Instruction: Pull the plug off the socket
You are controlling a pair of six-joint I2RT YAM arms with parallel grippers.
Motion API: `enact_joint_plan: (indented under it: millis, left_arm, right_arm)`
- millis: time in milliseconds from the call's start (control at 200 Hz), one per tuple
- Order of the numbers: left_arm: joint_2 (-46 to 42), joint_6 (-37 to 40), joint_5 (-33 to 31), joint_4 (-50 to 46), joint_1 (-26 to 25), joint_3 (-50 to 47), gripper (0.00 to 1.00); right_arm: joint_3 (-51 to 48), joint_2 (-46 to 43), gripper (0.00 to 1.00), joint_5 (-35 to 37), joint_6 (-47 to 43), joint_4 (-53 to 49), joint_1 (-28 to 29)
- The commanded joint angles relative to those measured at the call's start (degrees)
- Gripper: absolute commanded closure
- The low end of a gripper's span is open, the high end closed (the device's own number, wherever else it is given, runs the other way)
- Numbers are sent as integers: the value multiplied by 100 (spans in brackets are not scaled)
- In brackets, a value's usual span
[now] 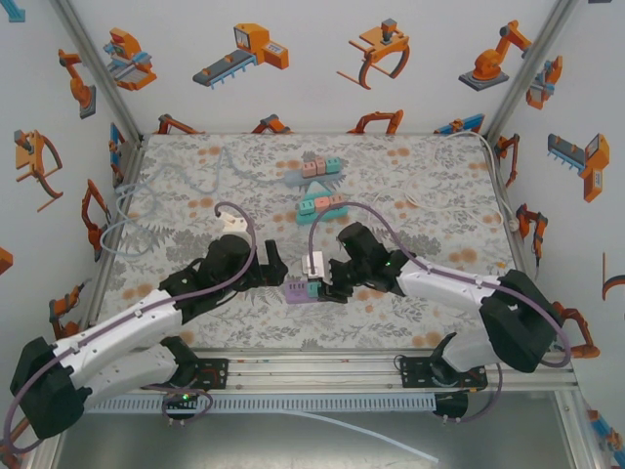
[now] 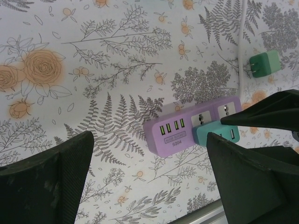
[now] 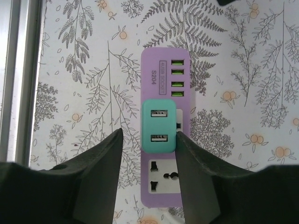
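Risks slipping off the plug (image 3: pixel 159 125), seated midway along the socket (image 3: pixel 149 93) near the table (image 1: pixel 195 176) front edge, or hauling the unpinned socket up too, with right gripper (image 3: pixel 149 140) jaws straddling it part-closed, one side gapped, and left gripper (image 2: pixel 149 144) jaws spread wide beside, holding nothing.

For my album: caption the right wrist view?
Right gripper straddles the teal plug seated in a purple power strip.

The purple socket strip (image 3: pixel 161 70) is smooth, faintly glossy plastic, and the teal plug (image 3: pixel 160 126) seated in it is smooth matt plastic. Beneath the strip lies a matt printed table cover (image 3: pixel 243 70), and near the strip runs a brushed metal rail (image 3: pixel 21 79). The fingers (image 2: pixel 46 186) of the left gripper (image 2: pixel 149 140) look dark, matt and finely ribbed.
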Motion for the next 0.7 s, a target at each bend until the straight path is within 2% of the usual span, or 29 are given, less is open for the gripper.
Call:
enact_joint_plan:
  millis: [0, 135, 205, 371, 571, 696]
  left_arm:
    - [243, -29, 290, 152, 37, -39, 8]
    - [790, -209, 564, 430, 87, 65, 14]
    - [1165, -324, 630, 420, 107, 237, 23]
    - [1880, -399, 972, 680, 107, 453, 44]
    - [2396, -457, 1241, 604, 99, 591, 55]
    - [2480, -508, 1304, 521, 103, 565, 57]
  right_arm:
    - [140, 97, 58, -191, -170, 214, 59]
    - [134, 156, 69, -157, -178, 250, 59]
    - [109, 156, 74, -158, -170, 304, 59]
    - [47, 188, 74, 6, -9, 541, 59]
    - [-34, 182, 74, 67, 41, 639, 59]
    - [-47, 181, 74, 114, 58, 665, 59]
